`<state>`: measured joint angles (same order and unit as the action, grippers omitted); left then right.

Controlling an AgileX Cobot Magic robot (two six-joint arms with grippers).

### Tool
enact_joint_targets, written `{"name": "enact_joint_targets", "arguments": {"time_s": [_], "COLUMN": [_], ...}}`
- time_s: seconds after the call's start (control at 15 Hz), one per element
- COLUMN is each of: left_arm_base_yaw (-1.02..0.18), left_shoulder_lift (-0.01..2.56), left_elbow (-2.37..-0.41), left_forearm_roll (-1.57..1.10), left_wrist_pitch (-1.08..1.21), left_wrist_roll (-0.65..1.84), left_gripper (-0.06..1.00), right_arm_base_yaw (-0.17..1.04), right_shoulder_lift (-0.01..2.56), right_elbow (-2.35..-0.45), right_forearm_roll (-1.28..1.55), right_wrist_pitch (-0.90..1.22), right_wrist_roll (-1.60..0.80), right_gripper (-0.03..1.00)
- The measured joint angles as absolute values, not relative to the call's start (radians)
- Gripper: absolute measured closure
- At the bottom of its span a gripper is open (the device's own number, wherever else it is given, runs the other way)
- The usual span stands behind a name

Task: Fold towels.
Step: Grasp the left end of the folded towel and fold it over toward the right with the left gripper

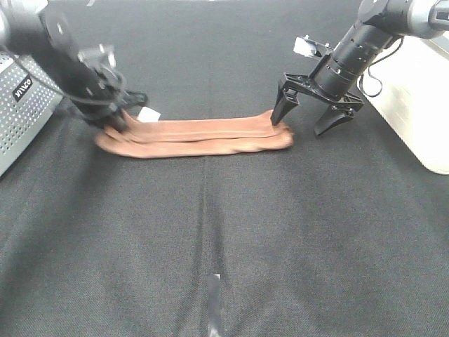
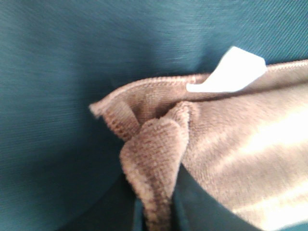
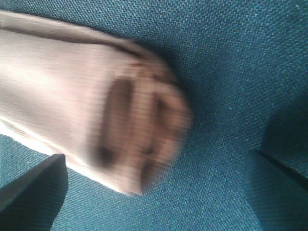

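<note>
pinching only a thin ridge of the brown towel [image 1: 203, 137], the left claw [image 1: 118, 116] may lose it when lifting. the right claw [image 1: 302, 125] stands wide and holds nothing, so its end could lag.

1. Your high exterior camera looks down across the black table [image 1: 224, 246] from far enough back to show the whole brown towel [image 1: 203, 137].
2. Your left wrist camera sits very close over the towel's corner with the white tag [image 2: 231, 72].
3. Your right wrist camera hangs close above the towel's other end, blurred.
4. The high view shows both those ends.
</note>
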<state>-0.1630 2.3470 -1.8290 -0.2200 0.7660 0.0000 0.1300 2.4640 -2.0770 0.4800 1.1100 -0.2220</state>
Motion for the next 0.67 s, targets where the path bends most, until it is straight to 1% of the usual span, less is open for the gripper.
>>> {"name": "enact_joint_targets", "arguments": {"time_s": [0.13, 0.33, 0.47, 0.67], "left_arm_base_yaw": [-0.163, -0.168, -0.206, -0.273], "left_shoulder_lift": [2.335, 2.334, 2.331, 2.334], "left_elbow": [-1.902, -2.05, -2.131, -2.143], "left_forearm_roll": [-0.125, -0.118, -0.206, -0.372], "left_wrist_pitch": [0.865, 1.008, 1.049, 1.012], "left_wrist_roll": [-0.037, -0.078, -0.084, -0.087], "left_gripper": [0.86, 0.86, 0.86, 0.86], "right_arm_base_yaw": [0.13, 0.13, 0.13, 0.13], "right_shoulder_lift": [2.464, 2.464, 2.464, 2.463], "right_elbow": [-2.077, -2.077, -2.077, -2.077], "right_forearm_roll": [0.479, 0.479, 0.479, 0.48], "right_wrist_pitch": [1.11, 1.11, 1.111, 1.121], "right_wrist_roll": [-0.222, -0.219, -0.2, -0.195], "right_gripper": [0.05, 0.05, 0.05, 0.05]}}
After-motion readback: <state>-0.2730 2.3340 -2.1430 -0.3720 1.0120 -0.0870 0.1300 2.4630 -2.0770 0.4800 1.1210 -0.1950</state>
